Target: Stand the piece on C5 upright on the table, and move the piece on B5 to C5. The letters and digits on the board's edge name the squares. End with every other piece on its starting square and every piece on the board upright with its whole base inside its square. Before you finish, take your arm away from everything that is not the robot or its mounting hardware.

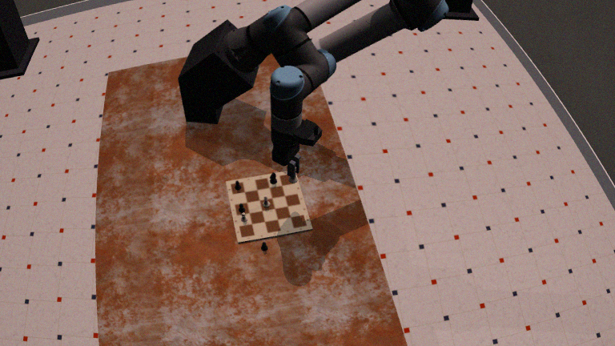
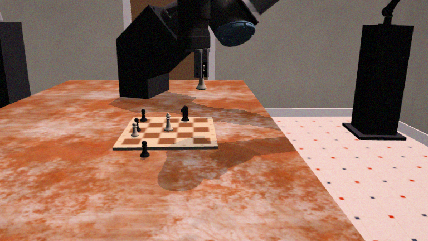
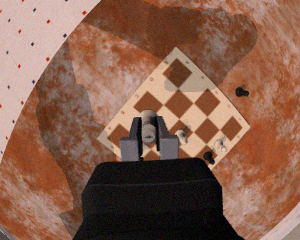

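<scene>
My gripper (image 1: 292,173) (image 2: 201,76) (image 3: 148,127) is shut on a slim white piece (image 1: 293,179) (image 2: 201,85) (image 3: 148,132). It holds the piece upright by the top, well above the far right corner of the chessboard (image 1: 247,231) (image 2: 164,146) (image 3: 206,102). A black pawn (image 1: 263,247) (image 2: 144,149) (image 3: 241,92) stands upright on the table just off the board's near edge. On the board stand a black knight (image 1: 272,178) (image 2: 184,113), a tall white piece (image 1: 266,202) (image 2: 168,122) and two black pawns (image 1: 237,185) (image 2: 143,115). A white pawn (image 1: 243,217) (image 2: 134,129) stands there too.
The arm's dark base block (image 1: 213,79) (image 2: 141,58) stands on the table behind the board. The rust-coloured table (image 1: 149,215) (image 2: 78,178) ends to the right of the board. A black pedestal (image 2: 380,80) stands on the floor at the right.
</scene>
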Action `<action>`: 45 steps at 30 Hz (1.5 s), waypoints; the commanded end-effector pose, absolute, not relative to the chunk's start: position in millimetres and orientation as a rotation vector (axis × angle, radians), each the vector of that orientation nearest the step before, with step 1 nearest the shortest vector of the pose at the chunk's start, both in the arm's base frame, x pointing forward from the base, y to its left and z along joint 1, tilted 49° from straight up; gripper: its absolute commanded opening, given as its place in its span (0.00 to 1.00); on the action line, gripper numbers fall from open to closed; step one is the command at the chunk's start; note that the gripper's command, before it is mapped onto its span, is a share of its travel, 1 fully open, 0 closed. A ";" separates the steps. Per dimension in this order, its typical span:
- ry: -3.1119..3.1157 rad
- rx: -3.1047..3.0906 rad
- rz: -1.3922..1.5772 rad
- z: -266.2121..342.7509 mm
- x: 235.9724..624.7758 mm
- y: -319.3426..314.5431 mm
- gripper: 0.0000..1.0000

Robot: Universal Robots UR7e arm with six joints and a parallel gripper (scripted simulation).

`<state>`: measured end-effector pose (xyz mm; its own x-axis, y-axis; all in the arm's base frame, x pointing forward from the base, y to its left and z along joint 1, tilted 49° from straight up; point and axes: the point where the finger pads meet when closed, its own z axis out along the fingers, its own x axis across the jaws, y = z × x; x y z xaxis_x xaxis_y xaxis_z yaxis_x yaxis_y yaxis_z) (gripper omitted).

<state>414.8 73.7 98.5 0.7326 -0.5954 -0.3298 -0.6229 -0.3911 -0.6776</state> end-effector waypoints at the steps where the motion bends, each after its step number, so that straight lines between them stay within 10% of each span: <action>1: 0.897 -2.102 0.035 98.7 417.0 73.3 0.00; 45: 0.897 -2.102 0.035 40.7 441.2 134.9 0.00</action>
